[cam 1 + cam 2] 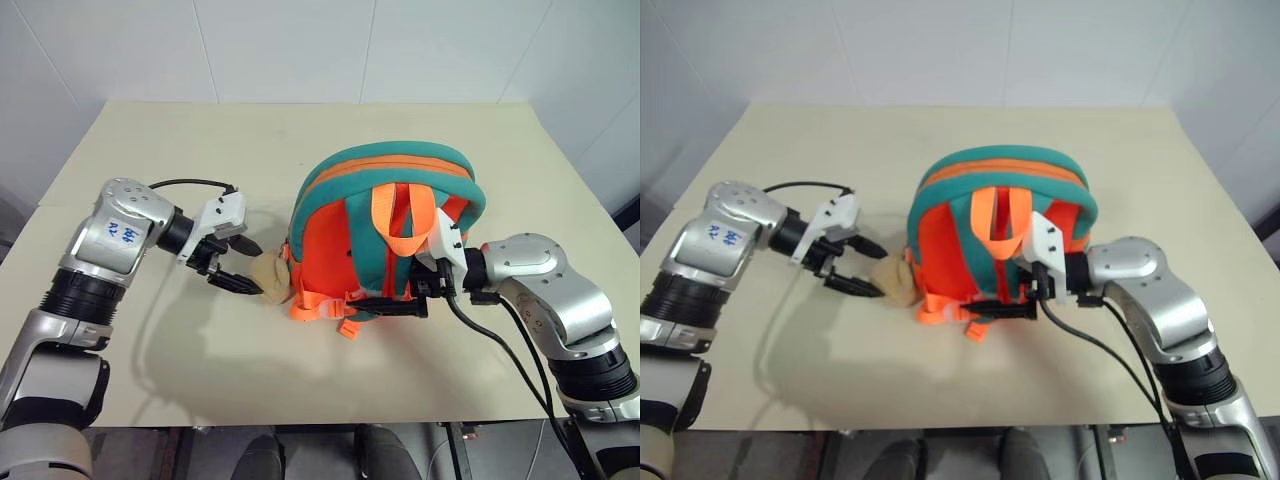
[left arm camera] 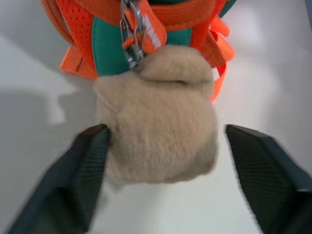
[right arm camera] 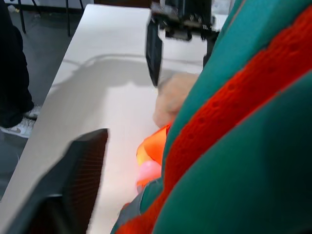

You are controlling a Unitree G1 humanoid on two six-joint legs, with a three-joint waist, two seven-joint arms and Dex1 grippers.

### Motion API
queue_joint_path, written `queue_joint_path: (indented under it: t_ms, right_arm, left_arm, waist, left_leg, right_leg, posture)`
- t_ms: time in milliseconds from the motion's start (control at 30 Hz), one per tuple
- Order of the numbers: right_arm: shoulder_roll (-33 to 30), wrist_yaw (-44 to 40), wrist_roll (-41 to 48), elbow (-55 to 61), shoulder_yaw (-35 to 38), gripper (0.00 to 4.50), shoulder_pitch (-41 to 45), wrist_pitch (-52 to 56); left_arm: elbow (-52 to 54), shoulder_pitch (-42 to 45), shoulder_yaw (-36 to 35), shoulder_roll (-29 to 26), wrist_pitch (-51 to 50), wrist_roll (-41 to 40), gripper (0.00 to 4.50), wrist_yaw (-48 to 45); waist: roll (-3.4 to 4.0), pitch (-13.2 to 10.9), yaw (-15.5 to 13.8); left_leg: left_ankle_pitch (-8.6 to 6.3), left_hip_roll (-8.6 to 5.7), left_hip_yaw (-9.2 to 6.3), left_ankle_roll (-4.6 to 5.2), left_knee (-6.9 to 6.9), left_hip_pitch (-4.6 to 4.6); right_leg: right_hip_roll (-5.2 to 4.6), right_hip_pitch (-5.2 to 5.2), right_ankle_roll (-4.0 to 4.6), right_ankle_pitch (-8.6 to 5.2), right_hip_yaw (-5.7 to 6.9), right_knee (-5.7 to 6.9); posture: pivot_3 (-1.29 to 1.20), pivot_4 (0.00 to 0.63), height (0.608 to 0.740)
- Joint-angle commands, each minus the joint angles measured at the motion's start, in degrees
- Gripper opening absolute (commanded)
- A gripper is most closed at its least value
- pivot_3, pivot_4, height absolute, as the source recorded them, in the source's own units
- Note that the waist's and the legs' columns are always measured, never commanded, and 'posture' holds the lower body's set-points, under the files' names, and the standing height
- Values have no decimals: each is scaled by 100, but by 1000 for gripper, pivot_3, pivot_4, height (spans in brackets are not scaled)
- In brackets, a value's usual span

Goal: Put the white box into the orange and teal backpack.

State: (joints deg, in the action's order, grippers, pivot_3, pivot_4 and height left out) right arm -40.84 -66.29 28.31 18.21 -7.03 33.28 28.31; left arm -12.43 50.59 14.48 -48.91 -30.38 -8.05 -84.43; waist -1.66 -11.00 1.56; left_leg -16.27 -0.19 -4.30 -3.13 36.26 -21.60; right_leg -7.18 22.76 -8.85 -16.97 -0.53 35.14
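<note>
The orange and teal backpack point(image 1: 385, 225) stands upright in the middle of the table with its straps facing me. A tan plush toy point(image 1: 272, 278) hangs at its lower left corner. My left gripper point(image 1: 252, 268) is open with its fingers on either side of the toy; in the left wrist view one finger point(image 2: 87, 161) touches the plush and the other stands clear. My right gripper point(image 1: 400, 290) is at the backpack's lower right, open, with one finger point(image 3: 73, 180) free and the other behind the fabric. The white box is out of view.
The beige table point(image 1: 200, 140) reaches back to a white wall, and its front edge runs just below my arms. A black cable point(image 1: 500, 350) hangs from my right wrist. Beyond the table's front edge stands a person's leg and shoe point(image 3: 14, 124).
</note>
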Motion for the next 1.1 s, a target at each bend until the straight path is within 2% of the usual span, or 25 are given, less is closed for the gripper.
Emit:
queue_joint_path:
  t_ms: [33, 333, 567, 667, 767, 900, 1100]
  right_arm:
    - [-254, -100, 205, 336, 267, 4500, -111, 115]
    - [-1078, -608, 264, 70, 731, 4500, -497, 3]
    - [-1843, -888, -3, -675, 1337, 4500, -722, -361]
    - [-2200, -930, -243, -1189, 1670, 4500, -860, -676]
    - [-2480, -970, -417, -1763, 2047, 4500, -1028, -994]
    - [-2514, -900, -421, -2414, 2576, 4500, -1244, -1253]
    - [-2258, -813, -131, -2946, 3337, 4500, -1447, -1507]
  left_arm:
    - [341, -74, -385, -280, -175, -185, 4485, 60]
    - [181, -339, -1202, -708, -129, -559, 4485, 240]
    - [-293, -754, -1851, -932, 294, -744, 4485, 399]
    - [-665, -1078, -2362, -895, 757, -939, 4485, 532]
    - [-669, -1435, -3239, -542, 979, -1778, 4485, 338]
    - [-538, -2061, -3830, -403, 1066, -2403, 4485, -58]
    - [-673, -2691, -4281, -667, 1312, -2514, 4485, -174]
  waist:
    - [0, 0, -3]
    - [0, 0, -11]
    - [0, 0, -5]
    - [1, 0, -4]
    - [1, 0, -7]
    - [1, 0, -5]
    - [2, 0, 0]
  left_leg:
    - [-1, 0, 0, 2, 0, 0]
    - [-10, 0, 0, 18, 2, -2]
    - [-11, 0, 3, 19, -1, -1]
    - [-11, 0, 6, 18, -6, -1]
    - [-11, 0, 10, 18, -6, -1]
    - [-7, 0, 14, 13, -1, 0]
    - [-7, 1, 17, 13, -1, 9]
  right_leg:
    - [0, 0, 0, 0, 0, 0]
    - [-1, -1, 0, 0, 0, -1]
    - [-2, 0, 0, 0, -1, -6]
    - [-2, 0, 0, 0, -1, -12]
    - [-5, 0, 0, 0, -1, -13]
    - [-10, 0, 0, 0, 0, -8]
    - [-11, -4, 2, 2, 0, -6]
  posture:
    - [0, 150, 740]
    - [0, 150, 740]
    - [0, 150, 740]
    - [0, 150, 740]
    - [0, 150, 740]
    - [0, 150, 740]
    - [0, 150, 740]
